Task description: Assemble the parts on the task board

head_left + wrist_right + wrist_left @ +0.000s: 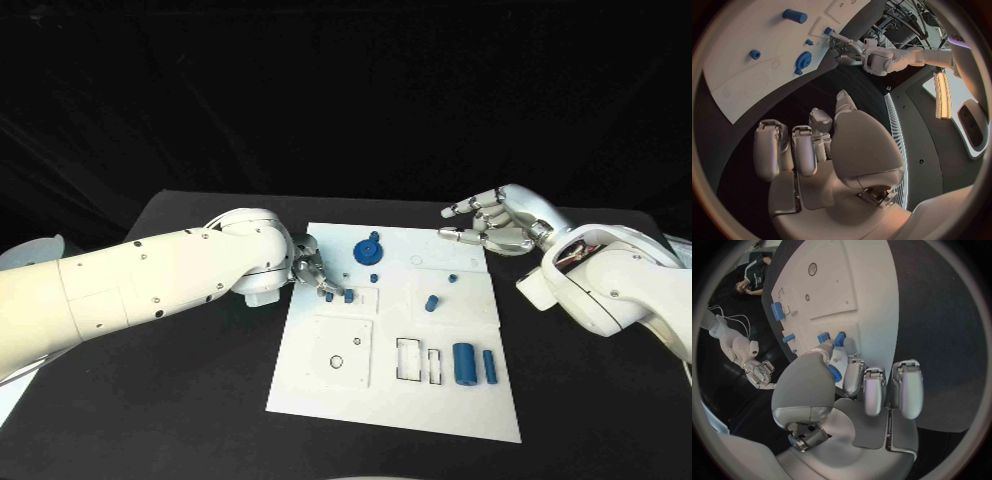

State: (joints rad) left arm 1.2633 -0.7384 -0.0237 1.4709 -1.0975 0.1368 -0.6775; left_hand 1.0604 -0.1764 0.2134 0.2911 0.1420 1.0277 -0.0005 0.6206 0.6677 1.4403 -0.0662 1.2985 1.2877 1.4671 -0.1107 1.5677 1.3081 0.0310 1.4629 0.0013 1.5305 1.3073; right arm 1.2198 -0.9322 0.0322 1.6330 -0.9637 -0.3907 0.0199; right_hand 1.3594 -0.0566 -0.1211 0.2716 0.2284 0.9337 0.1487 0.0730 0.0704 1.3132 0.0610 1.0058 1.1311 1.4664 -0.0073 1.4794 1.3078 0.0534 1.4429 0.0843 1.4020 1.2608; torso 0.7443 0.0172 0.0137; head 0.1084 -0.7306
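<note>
The left hand (310,272) has its fingertips down at a small blue peg (348,295) near the white task board's (454,405) left edge; pinching or only touching, I cannot tell. It looks like peg-placing time; next needs a careful push. The right hand (498,225) hovers spread, holding nothing

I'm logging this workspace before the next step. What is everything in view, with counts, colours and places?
Flat white task board: one, middle of the black table.
Round blue gear: one, board's far part.
Large blue cylinder: one, board's near right, beside a slimmer blue bar.
Small blue pegs: at least two, by the left fingertips.
Small blue block: one, board's centre.
Black table: one, under everything.
Left hand: silver, fingertips at the pegs.
Right hand: silver, past the board's far right corner, holding nothing.
</note>
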